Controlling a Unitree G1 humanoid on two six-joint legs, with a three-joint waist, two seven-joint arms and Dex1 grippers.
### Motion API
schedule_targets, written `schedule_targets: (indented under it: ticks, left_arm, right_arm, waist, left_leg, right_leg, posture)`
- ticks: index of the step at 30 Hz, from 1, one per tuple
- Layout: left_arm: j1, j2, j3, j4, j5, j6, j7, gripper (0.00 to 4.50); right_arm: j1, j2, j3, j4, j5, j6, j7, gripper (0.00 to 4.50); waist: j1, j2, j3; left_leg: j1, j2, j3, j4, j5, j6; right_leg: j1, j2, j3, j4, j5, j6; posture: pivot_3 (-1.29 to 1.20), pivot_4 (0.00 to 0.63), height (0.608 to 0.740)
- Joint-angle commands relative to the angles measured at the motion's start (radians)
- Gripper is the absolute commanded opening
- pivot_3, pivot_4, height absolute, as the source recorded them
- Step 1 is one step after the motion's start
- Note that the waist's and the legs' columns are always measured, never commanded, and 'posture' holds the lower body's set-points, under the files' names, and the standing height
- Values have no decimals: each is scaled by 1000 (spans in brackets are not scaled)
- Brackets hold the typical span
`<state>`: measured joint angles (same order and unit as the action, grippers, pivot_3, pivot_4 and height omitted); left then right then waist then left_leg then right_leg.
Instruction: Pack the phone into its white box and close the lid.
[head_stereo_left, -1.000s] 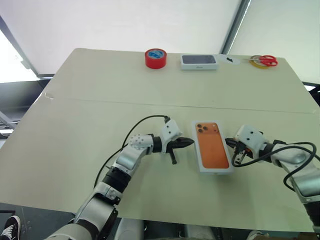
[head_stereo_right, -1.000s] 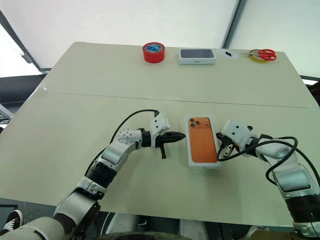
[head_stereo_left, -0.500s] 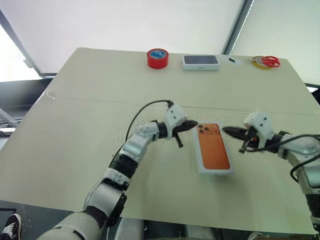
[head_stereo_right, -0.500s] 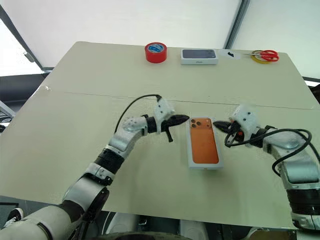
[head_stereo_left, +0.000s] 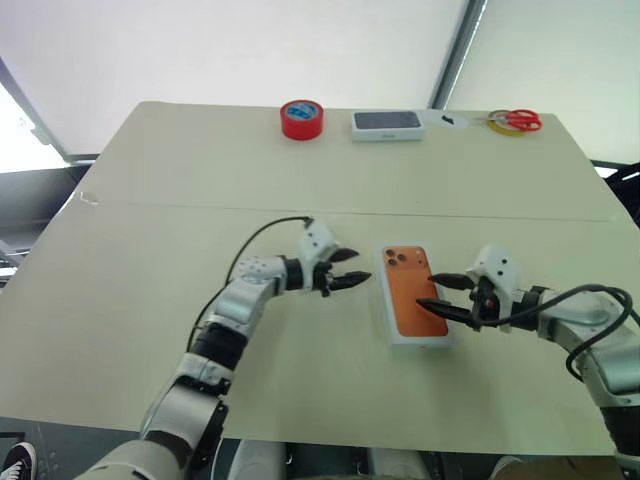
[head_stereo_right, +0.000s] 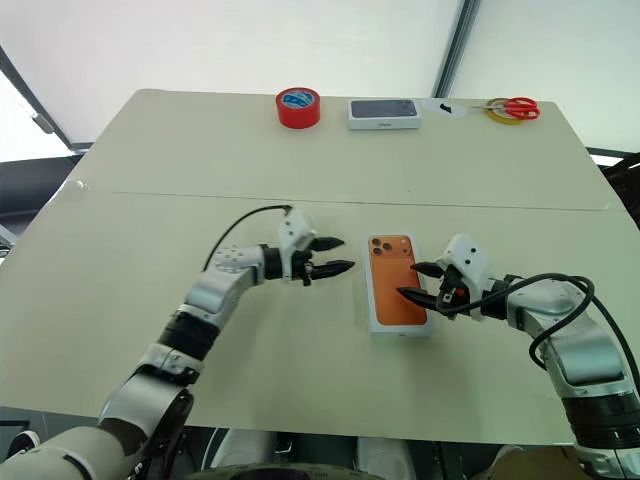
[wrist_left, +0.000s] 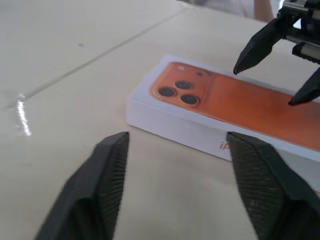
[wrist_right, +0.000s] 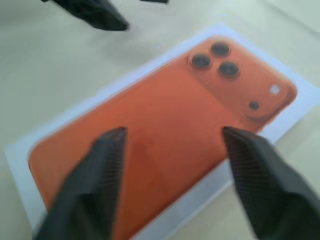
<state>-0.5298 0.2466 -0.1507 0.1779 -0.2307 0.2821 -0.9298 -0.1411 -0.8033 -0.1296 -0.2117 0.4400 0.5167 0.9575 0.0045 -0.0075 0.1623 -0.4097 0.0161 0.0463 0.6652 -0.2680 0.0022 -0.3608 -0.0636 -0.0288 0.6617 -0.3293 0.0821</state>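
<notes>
The lid (head_stereo_left: 404, 292), white with an orange phone picture on top, lies flat on the table over the white box, which is hidden beneath it. The phone itself is hidden. My left gripper (head_stereo_left: 357, 267) stands open just left of the lid's far corner, a small gap away and holding nothing. My right gripper (head_stereo_left: 430, 291) is open at the lid's right side, one black finger (head_stereo_left: 432, 308) reaching over the orange picture. In the left wrist view the lid (wrist_left: 210, 107) lies ahead of the open fingers. In the right wrist view the lid (wrist_right: 165, 115) lies close beneath the open fingers.
Along the table's far edge stand a red tape roll (head_stereo_left: 299, 119), a white box with a dark phone picture (head_stereo_left: 387, 123), and red-handled scissors (head_stereo_left: 515, 120) on a yellow ring. A seam (head_stereo_left: 200, 205) crosses the tabletop.
Both grippers have gone from shut to open. The left one drew back to the left of the lid. The right one turned and came in over the lid's right edge.
</notes>
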Motion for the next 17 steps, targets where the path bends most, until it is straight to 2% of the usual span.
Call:
schedule_targets:
  ticks: [1, 3, 5, 9, 17]
  left_arm:
    - [81, 109, 125, -209, -76, 81, 19, 4480]
    - [148, 176, 193, -295, -125, 144, 30, 4480]
    - [240, 254, 264, -374, -135, 121, 19, 4480]
    - [400, 371, 376, -420, -152, 118, 9, 4480]
    - [622, 408, 491, -417, -198, 45, -15, 4480]
  right_arm:
    - [-22, -19, -66, 1, 27, -28, 18, 4465]
    - [-19, -36, -88, 22, 35, -41, 53, 4465]
    - [-2, -64, -113, 48, 36, -71, 100, 4465]
    - [49, -121, -145, 132, -13, -211, 184, 4465]
    - [27, -181, -134, 455, -141, -518, 267, 4465]
  waist:
    - [1, 0, 0]
    - [3, 0, 0]
    - [6, 0, 0]
    - [9, 0, 0]
    - [4, 1, 0]
  left_leg:
    - [0, 0, 0, 0, 0, 0]
    - [0, 0, 0, -1, 0, 0]
    - [0, 0, 0, -1, -1, 1]
    - [0, -1, 0, -1, -1, 2]
    - [1, -1, 0, -2, -2, 2]
  right_leg:
    - [0, 0, 0, 0, 0, 0]
    - [0, 0, 0, -1, 0, 0]
    - [0, -1, 0, -1, 0, 0]
    - [1, -3, 0, -3, 0, 0]
    - [2, -4, 0, -4, 0, -1]
  posture:
    - [0, 150, 740]
    - [0, 150, 740]
    - [0, 150, 740]
    - [0, 150, 740]
    - [0, 150, 740]
